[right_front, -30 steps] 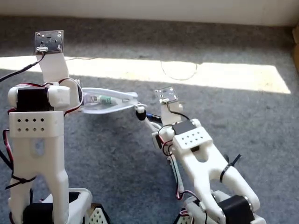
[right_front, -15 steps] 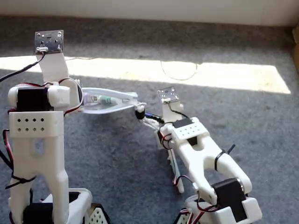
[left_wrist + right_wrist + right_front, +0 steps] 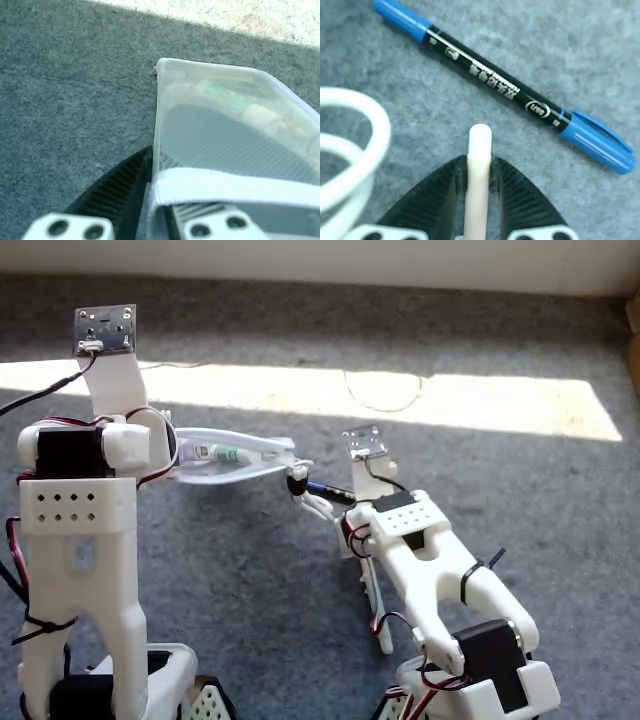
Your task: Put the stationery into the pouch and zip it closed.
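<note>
Left gripper (image 3: 152, 181) clamped on one edge of the single clear mesh pouch (image 3: 225, 135), with one green-and-white item (image 3: 235, 102) inside. Right gripper (image 3: 480, 170) closed on one white stick (image 3: 480, 142). One blue-capped black marker (image 3: 495, 82) lies on grey carpet (image 3: 580, 40) just beyond stick tip, near the pouch's end.

The pouch (image 3: 225, 145), translucent with a fine mesh pattern and white edging, is gripped at one end by the left gripper (image 3: 150, 197) and contains a green-and-white item (image 3: 225, 95) along one side. A marker (image 3: 500, 82), black-barrelled with blue ends, lies flat on the carpet (image 3: 570, 40) just beyond the tip of a white pen (image 3: 479, 150), which is clamped between the jaws of the right gripper (image 3: 480, 167).
</note>
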